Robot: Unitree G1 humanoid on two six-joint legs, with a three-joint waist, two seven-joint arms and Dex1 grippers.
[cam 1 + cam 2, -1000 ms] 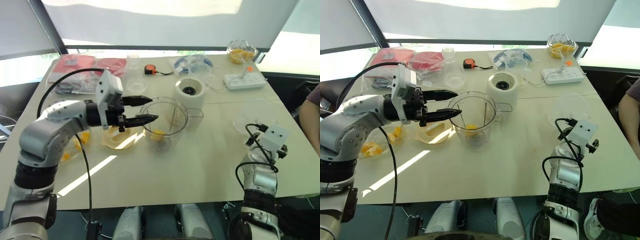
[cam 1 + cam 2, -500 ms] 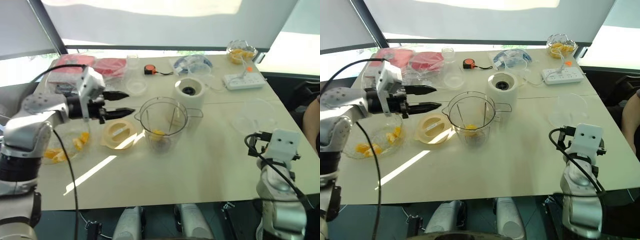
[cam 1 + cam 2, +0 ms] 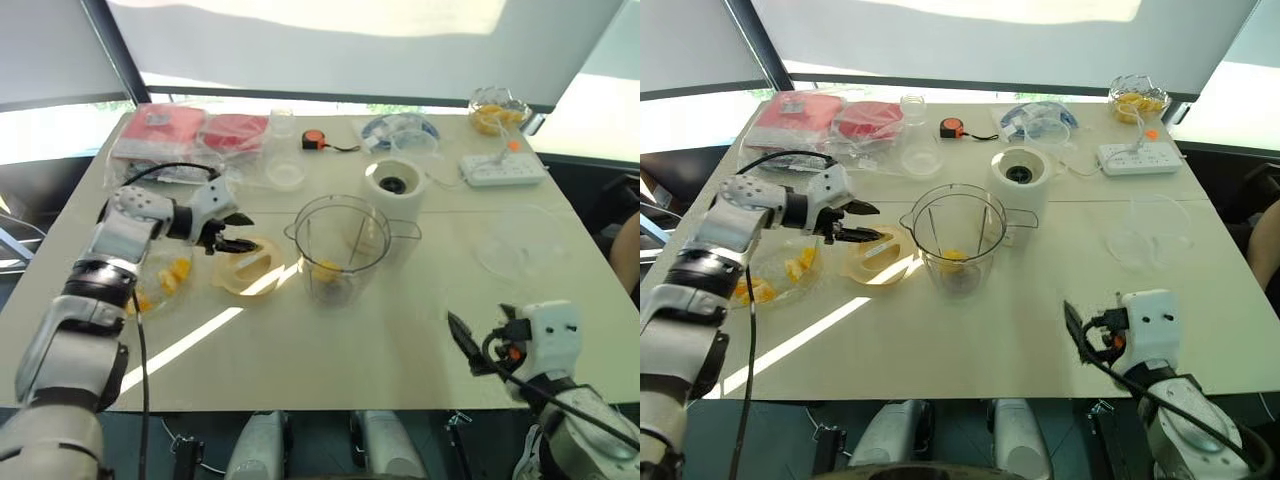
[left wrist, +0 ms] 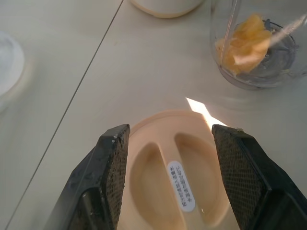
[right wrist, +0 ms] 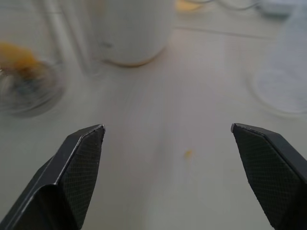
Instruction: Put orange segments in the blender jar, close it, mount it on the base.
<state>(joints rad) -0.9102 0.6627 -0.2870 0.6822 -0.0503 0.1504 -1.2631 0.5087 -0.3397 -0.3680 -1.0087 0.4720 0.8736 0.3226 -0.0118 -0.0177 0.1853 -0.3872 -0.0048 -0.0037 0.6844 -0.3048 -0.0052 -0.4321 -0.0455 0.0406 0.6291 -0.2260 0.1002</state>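
Note:
The clear blender jar (image 3: 347, 245) stands upright mid-table with a few orange segments (image 3: 325, 270) at its bottom. Behind it to the right is the white base (image 3: 393, 185). The cream lid (image 3: 247, 266) lies flat left of the jar. My left gripper (image 3: 232, 230) is open just above the lid's left side, and the lid (image 4: 175, 177) shows between its fingers (image 4: 110, 167). A clear bowl of orange segments (image 3: 160, 280) sits further left. My right gripper (image 5: 165, 128) is open and empty, low over the table's front right (image 3: 460, 340).
At the back are red bags (image 3: 190, 130), a small clear cup (image 3: 283, 122), a tape measure (image 3: 315, 140), a power strip (image 3: 503, 167) and a second bowl of oranges (image 3: 497, 108). A clear dish (image 3: 520, 245) lies right of the base.
My left gripper has pulled back from the jar's rim, moving left and down to the lid. My right arm has swung so its gripper points over the table's front.

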